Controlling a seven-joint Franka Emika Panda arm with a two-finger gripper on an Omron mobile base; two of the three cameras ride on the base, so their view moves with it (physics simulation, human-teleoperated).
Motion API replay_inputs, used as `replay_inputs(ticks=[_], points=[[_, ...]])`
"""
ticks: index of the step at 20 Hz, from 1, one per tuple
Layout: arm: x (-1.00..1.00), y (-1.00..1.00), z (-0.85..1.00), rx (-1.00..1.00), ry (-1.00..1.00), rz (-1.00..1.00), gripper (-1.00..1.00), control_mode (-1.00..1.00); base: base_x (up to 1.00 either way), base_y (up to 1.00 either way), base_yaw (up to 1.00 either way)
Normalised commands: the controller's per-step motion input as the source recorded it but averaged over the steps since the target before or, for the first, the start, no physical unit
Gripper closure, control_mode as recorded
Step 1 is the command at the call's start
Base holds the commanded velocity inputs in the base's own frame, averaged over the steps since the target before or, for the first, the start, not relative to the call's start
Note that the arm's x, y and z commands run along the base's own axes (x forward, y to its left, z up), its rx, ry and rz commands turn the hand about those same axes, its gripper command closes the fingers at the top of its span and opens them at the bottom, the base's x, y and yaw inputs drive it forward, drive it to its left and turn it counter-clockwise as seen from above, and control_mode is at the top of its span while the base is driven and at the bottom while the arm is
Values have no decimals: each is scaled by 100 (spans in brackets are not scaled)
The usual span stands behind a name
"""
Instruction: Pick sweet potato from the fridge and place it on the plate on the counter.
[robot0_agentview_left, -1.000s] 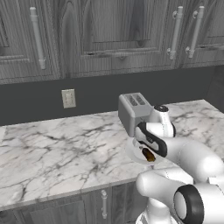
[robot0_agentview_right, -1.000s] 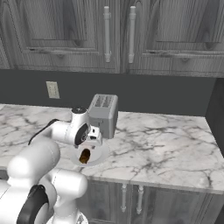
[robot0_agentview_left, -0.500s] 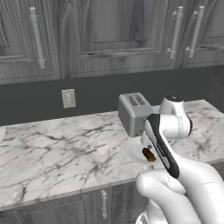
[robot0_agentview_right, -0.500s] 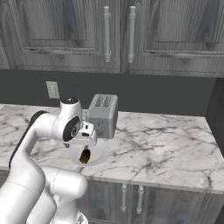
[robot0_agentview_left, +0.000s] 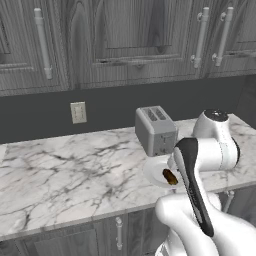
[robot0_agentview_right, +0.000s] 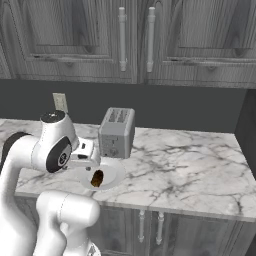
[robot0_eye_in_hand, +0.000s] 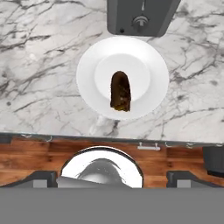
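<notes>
Change since earlier: half a second ago the sweet potato (robot0_eye_in_hand: 120, 91) already lay on the plate; now it still lies there, and the arm has swung higher over it.
Outlet: a pale wall outlet (robot0_agentview_left: 78, 112) sits on the dark backsplash at the left, above the counter (robot0_agentview_left: 65, 170).
Counter: white-grey marble with dark veins, over dark grey wood-grain cabinets (robot0_agentview_right: 150, 227).
Toaster: a grey two-slot toaster (robot0_agentview_left: 155, 130) stands toward the back of the counter, just behind the plate; in the hand view its front with a round knob borders the plate's far rim.
Plate: the round white plate (robot0_eye_in_hand: 151, 57) rests flat near the counter's front edge.
Sweet potato: a dark brown stubby lump with orange tints, lying in the middle of the plate with white rim showing all around it.
Fingers: the hand (robot0_agentview_right: 89, 153) is above the plate, and the fingers are spread wide apart; nothing touches the sweet potato.
</notes>
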Motion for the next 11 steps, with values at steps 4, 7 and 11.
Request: replay_inputs(ticks=[4,7,11], points=[[-4,33,7,0,-1,0,-100,-100,0,0,0],[0,66,0,0,0,0,-100,-100,0,0,0],[-9,72,0,0,0,0,-100,-100,0,0,0]])
